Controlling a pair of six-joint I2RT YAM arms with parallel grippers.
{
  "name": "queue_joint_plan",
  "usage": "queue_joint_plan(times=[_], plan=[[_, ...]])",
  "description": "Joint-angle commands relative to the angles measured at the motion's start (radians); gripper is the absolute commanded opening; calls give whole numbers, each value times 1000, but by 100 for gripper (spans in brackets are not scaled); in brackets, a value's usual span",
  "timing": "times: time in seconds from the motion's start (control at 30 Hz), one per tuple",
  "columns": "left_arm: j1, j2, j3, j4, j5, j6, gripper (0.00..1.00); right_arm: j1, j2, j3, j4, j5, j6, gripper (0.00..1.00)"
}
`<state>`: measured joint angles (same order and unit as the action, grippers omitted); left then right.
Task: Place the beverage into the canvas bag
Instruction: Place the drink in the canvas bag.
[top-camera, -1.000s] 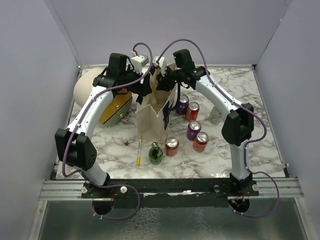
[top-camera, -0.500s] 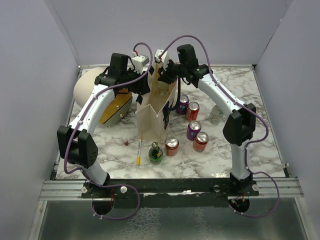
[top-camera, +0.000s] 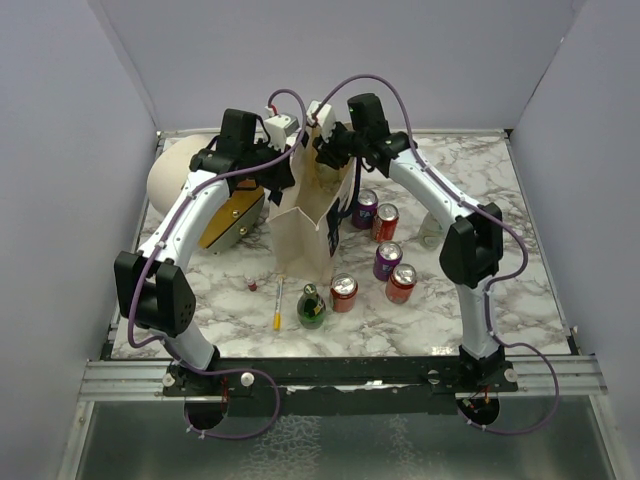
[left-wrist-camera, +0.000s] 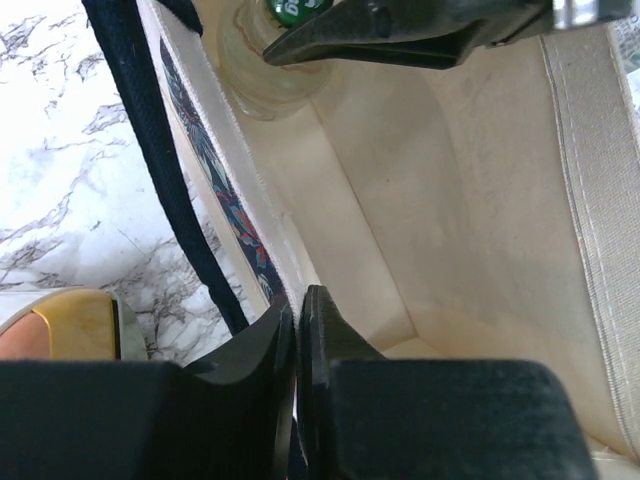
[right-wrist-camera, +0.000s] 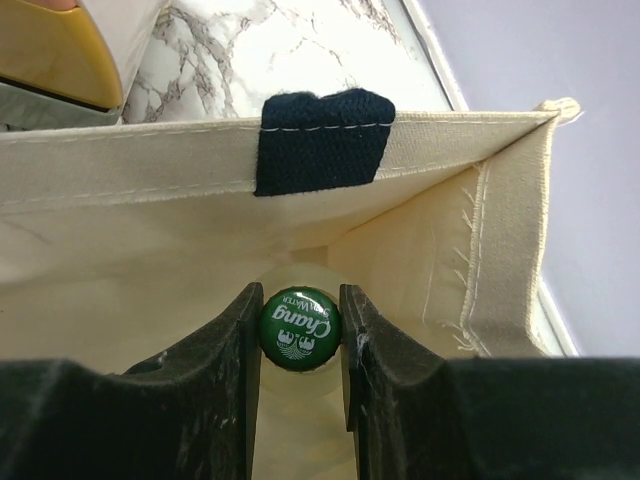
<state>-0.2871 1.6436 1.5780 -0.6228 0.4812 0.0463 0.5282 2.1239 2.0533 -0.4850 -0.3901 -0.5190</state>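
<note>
**Bottle lowered into the bag's mouth, release comes next**

Nearest the arm bases, a green bottle (top-camera: 312, 308) and a red can (top-camera: 343, 292) stand on the marble table (top-camera: 520, 230), waiting their turn. Just behind them the canvas bag (top-camera: 305, 235) stands upright with its mouth open.

The left gripper (left-wrist-camera: 298, 305) has its jaws almost together, pinching the bag's near wall at the rim and so holding the mouth apart. Across the opening, the right gripper (right-wrist-camera: 300, 292) is narrowed onto the neck of a clear bottle (right-wrist-camera: 300, 328) just under its green cap. That bottle hangs upright inside the bag, near the far wall by the strap.

By my reading, this is the lowering step. How far the base sits above the bag's floor cannot be told. The next move calls for easing the bottle straight down until it rests, then spreading the right fingers and lifting clear without snagging the rim. The left pinch should hold until then.
</note>
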Motion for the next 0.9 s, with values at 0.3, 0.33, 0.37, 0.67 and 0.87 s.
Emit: queue_joint_plan(times=[0.3,0.33,0.37,0.67,0.87], plan=[[5,-32,-35,-34,52,27,0,-5,76,133,142,-11,172,1],[4,-33,-41,-34,54,27,0,-5,80,137,146,-2,186,1],[4,-33,-46,-36,55,27,0,-5,87,138,151,9,201,1],[3,-45,-72,-47,53,21,0,-5,97,98,220,145,232,1],[4,-51,-81,-52,30,16,0,-5,146,168,154,204,231,1]])
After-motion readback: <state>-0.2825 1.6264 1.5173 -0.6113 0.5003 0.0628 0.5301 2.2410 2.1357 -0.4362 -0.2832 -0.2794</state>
